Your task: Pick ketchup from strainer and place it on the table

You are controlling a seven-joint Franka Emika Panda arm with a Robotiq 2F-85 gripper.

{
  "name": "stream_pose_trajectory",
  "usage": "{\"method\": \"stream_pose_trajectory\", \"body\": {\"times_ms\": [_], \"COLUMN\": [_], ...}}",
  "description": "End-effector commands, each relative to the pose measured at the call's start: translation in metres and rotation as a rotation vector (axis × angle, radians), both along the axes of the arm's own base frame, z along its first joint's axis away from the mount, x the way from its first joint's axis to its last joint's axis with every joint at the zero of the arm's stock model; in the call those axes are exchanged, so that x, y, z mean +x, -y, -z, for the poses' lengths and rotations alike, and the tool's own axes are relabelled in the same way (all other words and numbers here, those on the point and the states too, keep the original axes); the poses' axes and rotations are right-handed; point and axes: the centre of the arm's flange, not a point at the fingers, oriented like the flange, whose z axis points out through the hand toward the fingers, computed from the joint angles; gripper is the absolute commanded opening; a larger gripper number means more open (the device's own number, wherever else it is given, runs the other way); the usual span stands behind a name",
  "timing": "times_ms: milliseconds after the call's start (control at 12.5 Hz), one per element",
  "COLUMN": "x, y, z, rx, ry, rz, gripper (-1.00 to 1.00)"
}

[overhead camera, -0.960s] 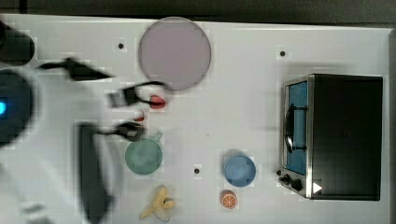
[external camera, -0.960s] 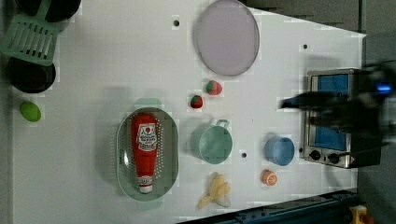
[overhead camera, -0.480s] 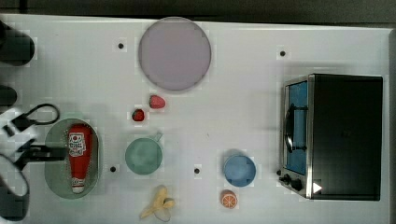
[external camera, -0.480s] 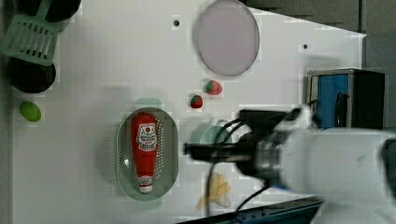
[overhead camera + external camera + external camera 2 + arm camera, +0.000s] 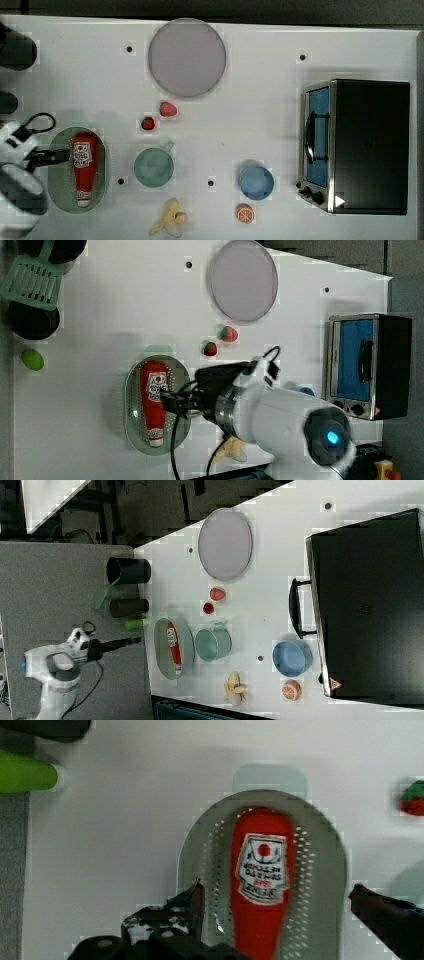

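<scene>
The ketchup (image 5: 85, 167) is a red bottle with a white cap and a white-and-red label. It lies lengthwise in the pale green strainer (image 5: 59, 187) near the top view's left edge, on the white table (image 5: 250, 115). My gripper (image 5: 62, 155) hovers over the strainer, open and holding nothing. In the left view the gripper (image 5: 170, 401) sits just beside the ketchup (image 5: 154, 400), over the strainer (image 5: 133, 412). The wrist view looks down on the ketchup (image 5: 260, 885) lying between my two dark fingertips (image 5: 196, 895), with strainer (image 5: 320, 880) wall on both sides.
A green cup (image 5: 154, 167) stands close to the strainer on the top view's right. Two strawberries (image 5: 168, 109), a lilac plate (image 5: 186, 57), a blue cup (image 5: 256, 181), a banana (image 5: 170, 225), an orange half (image 5: 245, 214) and a toaster oven (image 5: 357, 145) share the table. Black cups (image 5: 15, 50) stand at the top view's left edge.
The arm swept down and sideways from high above the table and now sits over the strainer. The gripper stayed open. The ketchup has not moved.
</scene>
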Motion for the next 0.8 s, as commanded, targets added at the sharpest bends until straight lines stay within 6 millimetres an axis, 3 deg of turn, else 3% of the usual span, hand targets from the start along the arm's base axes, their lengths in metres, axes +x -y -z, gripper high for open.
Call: {"method": "stream_pose_trajectory", "body": {"times_ms": [80,480,800], "x": [0.017,0.014,0.011], "y": [0.020,0.013,0.010], "z": [0.062,0.135,0.179], "rx": [0.022,0.040,0.070], "ry": [-0.059,-0.067,-0.086], "rz": [0.147,0.148,0.202], "gripper": [1.00,1.00,1.00]}}
